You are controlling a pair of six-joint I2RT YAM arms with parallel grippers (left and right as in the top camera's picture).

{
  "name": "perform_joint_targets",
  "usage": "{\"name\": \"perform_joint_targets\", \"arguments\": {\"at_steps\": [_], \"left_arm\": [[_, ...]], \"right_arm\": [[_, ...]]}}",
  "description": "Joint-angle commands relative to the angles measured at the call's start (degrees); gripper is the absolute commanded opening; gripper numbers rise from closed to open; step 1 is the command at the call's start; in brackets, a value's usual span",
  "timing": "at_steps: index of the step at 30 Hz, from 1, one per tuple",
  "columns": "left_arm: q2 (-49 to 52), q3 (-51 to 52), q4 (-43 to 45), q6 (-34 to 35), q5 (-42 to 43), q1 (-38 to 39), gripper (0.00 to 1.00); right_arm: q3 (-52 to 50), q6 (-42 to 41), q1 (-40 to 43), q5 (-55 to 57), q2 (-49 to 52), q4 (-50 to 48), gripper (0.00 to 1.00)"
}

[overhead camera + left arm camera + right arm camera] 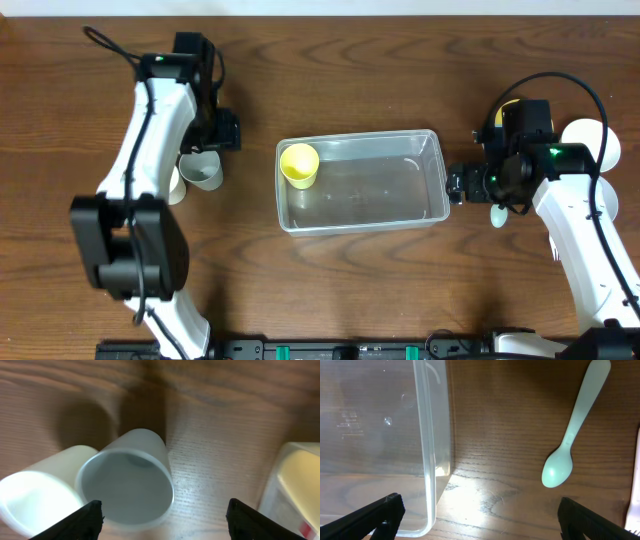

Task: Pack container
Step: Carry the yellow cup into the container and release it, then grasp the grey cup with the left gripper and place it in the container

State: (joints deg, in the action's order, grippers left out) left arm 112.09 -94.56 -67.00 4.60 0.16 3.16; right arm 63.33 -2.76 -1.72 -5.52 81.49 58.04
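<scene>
The left gripper [165, 521] is hanging with its jaws spread wide above a grey cup [125, 482] that is touching a white cup [37, 495]. The right gripper [482, 515], also spread and empty, is hovering at the end wall of the container [360, 136], near a pale green spoon [570, 445]. The container is sitting in the middle of the table [300, 290], holding a yellow cup [299, 164].

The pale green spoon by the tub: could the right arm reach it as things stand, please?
Probably yes: the right gripper hangs open and empty, and the spoon lies bare on the table below it, clear of the tub.
</scene>
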Motion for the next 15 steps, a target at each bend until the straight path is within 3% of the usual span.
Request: {"name": "perform_joint_targets", "arguments": {"at_steps": [1, 8, 13, 15], "left_arm": [[4.9, 0.2, -0.2, 0.4, 0.9, -0.1, 0.73], [9.0, 0.2, -0.4, 0.4, 0.9, -0.1, 0.22], [8.9, 0.2, -1.0, 0.4, 0.9, -0.1, 0.06], [8.8, 0.2, -1.5, 0.4, 0.9, 0.0, 0.06]], "right_arm": [[1.0, -0.6, -0.2, 0.3, 0.3, 0.1, 0.99], [1.0, -0.6, -0.2, 0.6, 0.3, 0.1, 0.99], [1.0, -0.6, -0.2, 0.6, 0.3, 0.1, 0.99], [1.0, -0.6, -0.2, 0.8, 0.3, 0.1, 0.99]]}}
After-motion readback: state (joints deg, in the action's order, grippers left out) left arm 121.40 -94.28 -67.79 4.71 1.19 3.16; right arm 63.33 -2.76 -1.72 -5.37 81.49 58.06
